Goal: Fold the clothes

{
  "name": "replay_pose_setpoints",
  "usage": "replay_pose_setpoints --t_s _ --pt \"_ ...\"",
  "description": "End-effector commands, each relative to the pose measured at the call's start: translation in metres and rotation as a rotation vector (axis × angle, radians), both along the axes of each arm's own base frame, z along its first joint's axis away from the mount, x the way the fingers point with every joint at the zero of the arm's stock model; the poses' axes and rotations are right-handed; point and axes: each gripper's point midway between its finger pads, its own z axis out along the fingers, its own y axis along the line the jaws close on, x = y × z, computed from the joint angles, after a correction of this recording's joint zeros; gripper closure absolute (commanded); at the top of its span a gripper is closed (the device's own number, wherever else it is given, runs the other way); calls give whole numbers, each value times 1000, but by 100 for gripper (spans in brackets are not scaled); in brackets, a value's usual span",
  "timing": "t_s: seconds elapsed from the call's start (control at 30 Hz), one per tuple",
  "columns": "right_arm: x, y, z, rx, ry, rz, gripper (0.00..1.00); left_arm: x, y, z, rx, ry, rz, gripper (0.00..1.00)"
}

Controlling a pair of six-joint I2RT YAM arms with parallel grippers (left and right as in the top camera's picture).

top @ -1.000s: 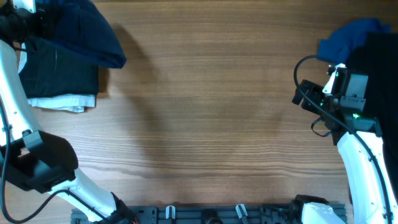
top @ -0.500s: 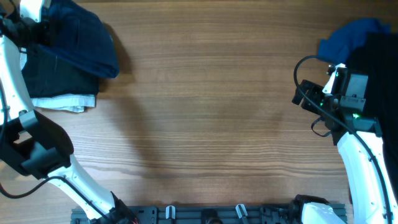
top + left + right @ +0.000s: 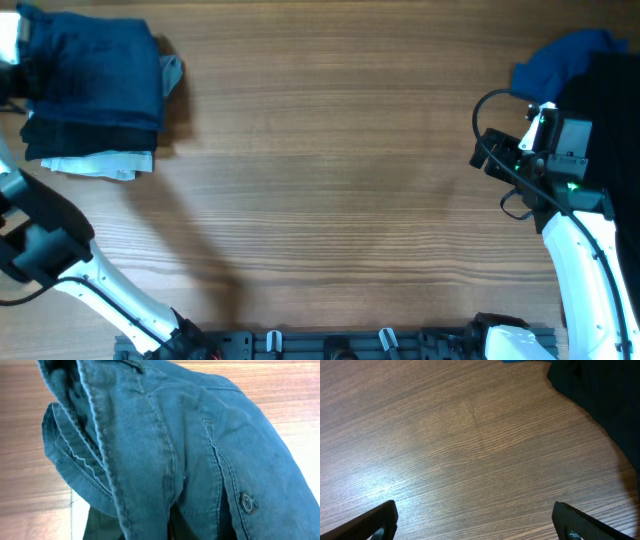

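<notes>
- Since half a second earlier, the denim shorts (image 3: 95, 65) had been drawn toward 9 o'clock. They no longer draped past the pile's 3 o'clock edge but lay squared on top of it, and the left arm (image 3: 45, 250) had swung out to the table's 9 o'clock edge.
- The right arm (image 3: 575, 250) had not shifted.
- The pile sat at the 10 o'clock corner of the table (image 3: 330, 180) in the overhead view. The dark blue shorts were on top, a black garment (image 3: 90, 138) lay under them, and a pale white garment (image 3: 95, 163) showed at the pile's 6 o'clock edge.
- The left pincer (image 3: 12, 50) was at the shorts' 9 o'clock side, half cut off by the frame. Its wrist camera showed mostly denim up close, with folded seams, a pocket slit and a metal button (image 3: 245, 502), so it could not be told whether the fingers were wide, narrow or gripping.
- The right pincer (image 3: 476, 522) was spread wide and held nothing, with bare wood between its two dark fingertips (image 3: 380, 519).
- At 2 o'clock on the table lay a black cloth (image 3: 612, 100), with a brighter blue garment (image 3: 560, 58) touching it on its 10 o'clock side.
- The black cloth's edge showed at 1 o'clock in the right wrist view, apart from the fingers.
</notes>
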Motion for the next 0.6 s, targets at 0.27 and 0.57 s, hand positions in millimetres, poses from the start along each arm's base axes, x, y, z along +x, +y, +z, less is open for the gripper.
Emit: replay_pose_setpoints --t_s 0.27,0.57 --pt "0 -6 0 -16 2 -22 0 -14 38 5 53 31 140 78" --pt "0 -6 0 -16 2 -22 0 -32 82 38 -54 -18 608 0"
